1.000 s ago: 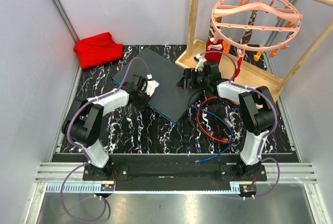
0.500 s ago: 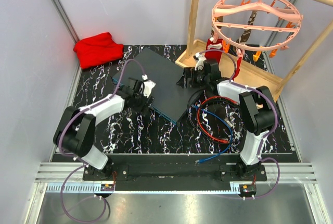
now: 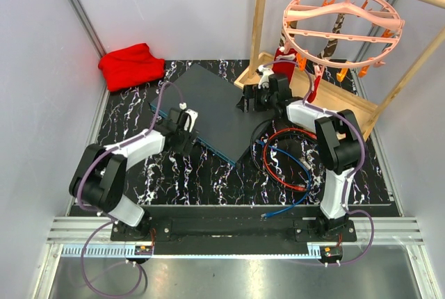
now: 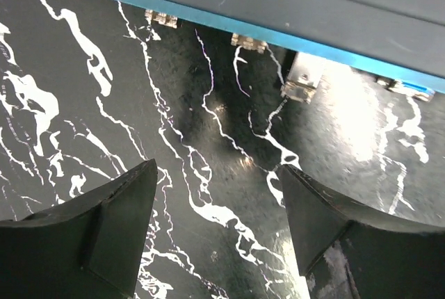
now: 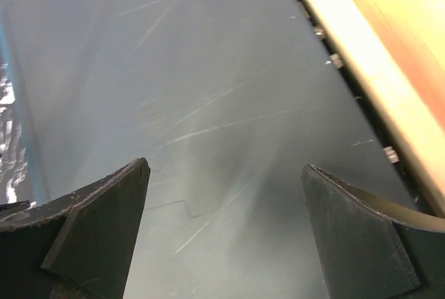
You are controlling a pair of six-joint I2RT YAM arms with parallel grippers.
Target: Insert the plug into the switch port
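Arms (image 3: 139, 146) blk/white; purple cables (image 3: 82, 257); blk wedge tool fingers (image 4: 90, 236)

Bare marble tabletop (image 3: 201, 174) lies open in front of the switch (image 3: 208, 104), along its teal front edge. To the switch's right, coiled red and blue cables (image 3: 267, 160) crowd the table. The wooden tray (image 3: 351, 101) sits just beside its far edge, with a pink hanger (image 3: 341, 21) overhead.
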